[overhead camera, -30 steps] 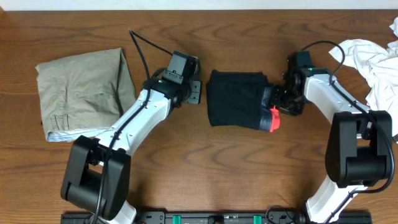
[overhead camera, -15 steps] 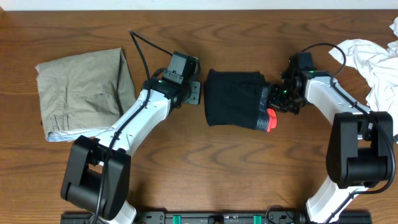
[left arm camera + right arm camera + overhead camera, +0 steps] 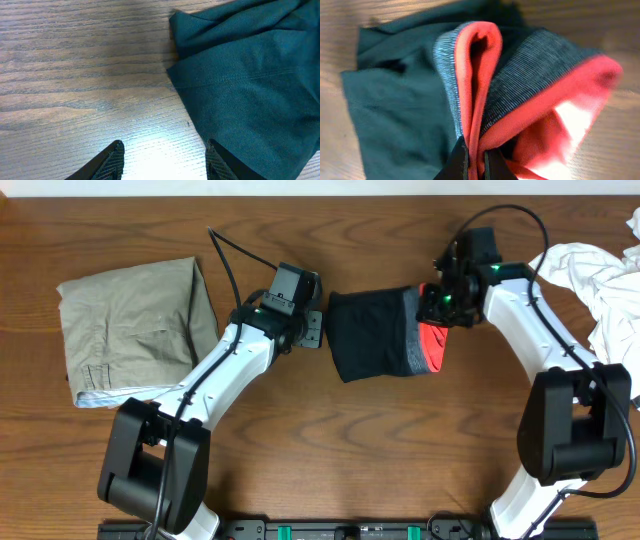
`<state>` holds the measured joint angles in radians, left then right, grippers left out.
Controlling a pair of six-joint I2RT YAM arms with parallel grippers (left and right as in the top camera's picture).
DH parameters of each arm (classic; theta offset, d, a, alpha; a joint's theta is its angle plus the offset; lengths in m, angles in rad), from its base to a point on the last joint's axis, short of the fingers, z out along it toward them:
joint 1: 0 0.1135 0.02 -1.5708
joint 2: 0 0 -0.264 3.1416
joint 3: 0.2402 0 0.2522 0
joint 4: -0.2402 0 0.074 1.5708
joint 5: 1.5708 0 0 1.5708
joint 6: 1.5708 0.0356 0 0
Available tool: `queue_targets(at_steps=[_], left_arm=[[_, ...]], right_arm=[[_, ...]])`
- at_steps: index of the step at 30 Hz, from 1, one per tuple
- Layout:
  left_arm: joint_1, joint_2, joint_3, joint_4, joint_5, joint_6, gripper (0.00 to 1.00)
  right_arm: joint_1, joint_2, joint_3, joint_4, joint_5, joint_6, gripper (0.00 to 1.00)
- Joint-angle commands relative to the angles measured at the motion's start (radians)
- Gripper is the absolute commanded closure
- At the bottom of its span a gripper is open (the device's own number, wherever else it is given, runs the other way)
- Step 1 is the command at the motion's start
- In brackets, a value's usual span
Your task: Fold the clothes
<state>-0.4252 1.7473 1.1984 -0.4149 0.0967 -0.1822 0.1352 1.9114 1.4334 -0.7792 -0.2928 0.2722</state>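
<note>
A dark teal garment (image 3: 370,335) with a grey band and red lining lies at the table's middle. My right gripper (image 3: 432,302) is shut on its red-lined waistband (image 3: 477,75) and lifts that right edge, showing the red inside (image 3: 432,348). My left gripper (image 3: 312,328) is open and empty, low over the wood just left of the garment's left edge (image 3: 240,85); its fingertips (image 3: 162,160) frame bare table.
Folded khaki trousers (image 3: 135,325) lie at the far left. A heap of white clothes (image 3: 600,280) sits at the right edge. Black cables run along both arms.
My right gripper has moved up and back with the waistband, lifting the garment's right edge and exposing more red lining. The left arm has not moved.
</note>
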Motion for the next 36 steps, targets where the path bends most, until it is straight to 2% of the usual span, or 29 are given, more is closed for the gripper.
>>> queue_targets(at_steps=[1, 13, 19, 24, 33, 35, 36], left_arm=[[0.006, -0.018, 0.016, -0.003, -0.020, 0.018, 0.47], [0.006, -0.017, 0.016, -0.003, -0.020, 0.018, 0.47], [0.006, -0.017, 0.016, -0.004, -0.020, 0.018, 0.47], [0.006, -0.017, 0.016, -0.004, -0.020, 0.018, 0.47], [0.006, -0.017, 0.016, -0.008, -0.020, 0.018, 0.47], [0.006, -0.017, 0.016, -0.008, -0.020, 0.025, 0.47], [0.006, -0.017, 0.016, -0.008, -0.020, 0.031, 0.47]], right_arm=[[0.033, -0.028, 0.049, 0.002, -0.031, -0.087, 0.99], [0.047, -0.028, 0.105, -0.024, -0.033, -0.120, 0.99], [0.047, -0.028, 0.094, -0.152, 0.205, -0.042, 0.99], [0.029, -0.028, 0.060, -0.205, 0.312, 0.074, 0.98], [-0.011, -0.026, -0.044, -0.186, 0.311, 0.117, 0.92], [-0.012, -0.026, -0.079, -0.161, 0.311, 0.118, 0.87], [-0.012, -0.026, -0.095, -0.150, 0.311, 0.127, 0.80]])
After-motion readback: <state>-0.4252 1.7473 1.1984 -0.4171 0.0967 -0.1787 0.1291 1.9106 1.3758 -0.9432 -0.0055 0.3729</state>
